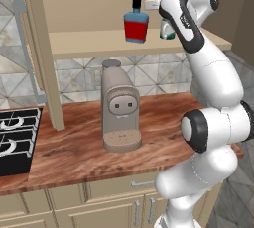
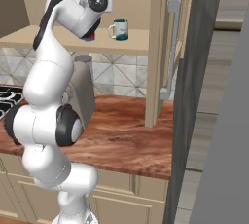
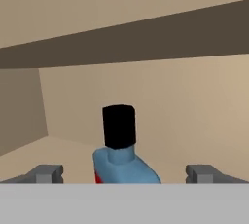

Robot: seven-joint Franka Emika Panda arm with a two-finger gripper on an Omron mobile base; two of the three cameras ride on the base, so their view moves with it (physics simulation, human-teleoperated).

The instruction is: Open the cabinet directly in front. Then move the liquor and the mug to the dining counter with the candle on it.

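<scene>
The cabinet stands open, its doors (image 1: 34, 48) (image 2: 158, 47) swung out to each side. On its shelf (image 1: 89, 43) stands the liquor (image 1: 136, 24), red below and blue at the shoulders, with a black cap (image 3: 119, 125). To its right sits the mug (image 2: 119, 29), half hidden by my arm in the left base view (image 1: 166, 31). My gripper (image 3: 125, 174) is open and level with the liquor's neck, with one fingertip (image 3: 48, 173) on each side and well apart from it. The dining counter and the candle are out of view.
A beige coffee machine (image 1: 119, 113) stands on the wood counter (image 1: 74, 157) under the shelf. A black stove (image 1: 15, 138) lies at the left. The open right door's handle (image 2: 172, 47) hangs beside a tall dark panel (image 2: 194, 96). Lower cabinets (image 1: 99, 212) run below.
</scene>
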